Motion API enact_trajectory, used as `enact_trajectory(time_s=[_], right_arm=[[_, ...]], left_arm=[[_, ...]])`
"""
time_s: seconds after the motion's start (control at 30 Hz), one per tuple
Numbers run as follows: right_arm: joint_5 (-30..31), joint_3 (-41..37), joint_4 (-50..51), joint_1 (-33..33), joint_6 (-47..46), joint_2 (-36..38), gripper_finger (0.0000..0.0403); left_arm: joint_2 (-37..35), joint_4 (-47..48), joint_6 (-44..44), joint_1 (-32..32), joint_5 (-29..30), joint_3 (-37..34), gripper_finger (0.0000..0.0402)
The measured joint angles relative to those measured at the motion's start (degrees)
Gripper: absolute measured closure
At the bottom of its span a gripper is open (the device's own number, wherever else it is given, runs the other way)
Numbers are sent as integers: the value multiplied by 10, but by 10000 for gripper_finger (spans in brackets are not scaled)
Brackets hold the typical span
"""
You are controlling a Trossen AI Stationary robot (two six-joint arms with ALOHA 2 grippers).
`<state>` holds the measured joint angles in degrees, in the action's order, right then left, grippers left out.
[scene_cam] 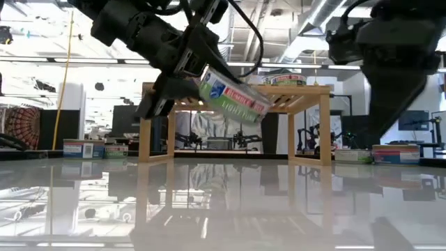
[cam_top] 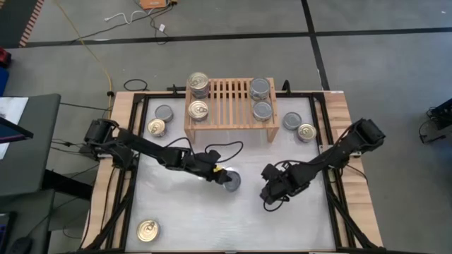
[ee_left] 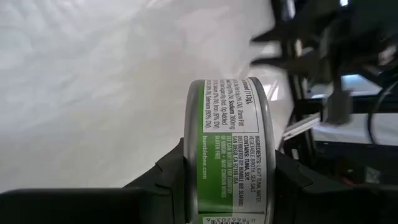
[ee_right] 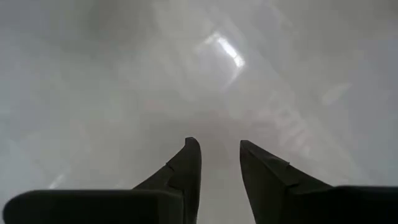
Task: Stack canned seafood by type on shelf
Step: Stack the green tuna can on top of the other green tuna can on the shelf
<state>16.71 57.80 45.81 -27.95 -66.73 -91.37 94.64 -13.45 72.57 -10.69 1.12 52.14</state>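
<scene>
From my seat, the table (cam_top: 183, 219) lies open across the middle and toward six o'clock; only one gold-topped can (cam_top: 147, 230) sits near the seven o'clock corner. At twelve o'clock the shelf (cam_top: 229, 113) blocks the way, with loose cans (cam_top: 161, 120) crowding its nine o'clock side and two more cans (cam_top: 299, 126) at three. I see a clear gap between the left gripper (cam_top: 224, 176) and the right gripper (cam_top: 268, 185).
</scene>
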Motion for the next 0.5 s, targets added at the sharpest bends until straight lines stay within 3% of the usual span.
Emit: enact_trajectory(time_s=[0.23, 0.5], right_arm=[[-23, -11, 6, -21, -38, 6, 274], [-33, -123, -85, -54, -118, 82, 274]], left_arm=[[-33, -4, -28, 12, -5, 0, 266], [-44, -12, -32, 18, -6, 1, 266]])
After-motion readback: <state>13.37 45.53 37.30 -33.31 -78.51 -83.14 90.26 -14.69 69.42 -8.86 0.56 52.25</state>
